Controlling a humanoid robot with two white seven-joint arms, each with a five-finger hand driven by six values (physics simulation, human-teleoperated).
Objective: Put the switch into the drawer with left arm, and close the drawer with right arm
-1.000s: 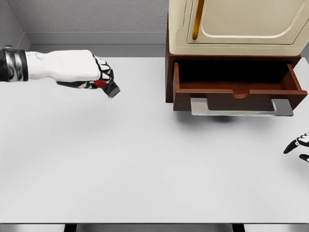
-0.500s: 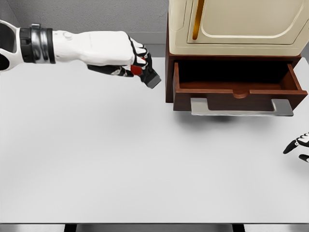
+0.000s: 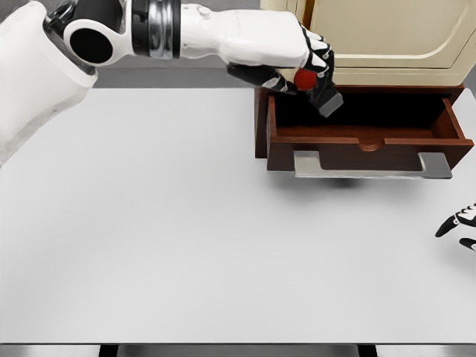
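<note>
Overhead, the left hand (image 3: 297, 63) is pinching the switch (image 3: 321, 93) with curled fingers, the small, rigid, probably light block hanging below the fingertips, above the open drawer (image 3: 364, 137); the right hand (image 3: 461, 223) is resting with fingers relaxed.

The switch (image 3: 321, 91) is a small grey block with a red round knob at its upper end; it hangs tilted, grey end down and to the right, gripped in the fingers (image 3: 316, 61) of the left hand (image 3: 286, 52); it sits above the left part of the open drawer (image 3: 364, 134), over the dark cavity and clear of the drawer floor; the drawer is reddish-brown wood, pulled out toward the camera from the base of a cream cabinet (image 3: 372, 37), its front panel carrying a flat grey handle (image 3: 372, 165) that runs across most of its width; its inside looks dark and shadowed.
</note>
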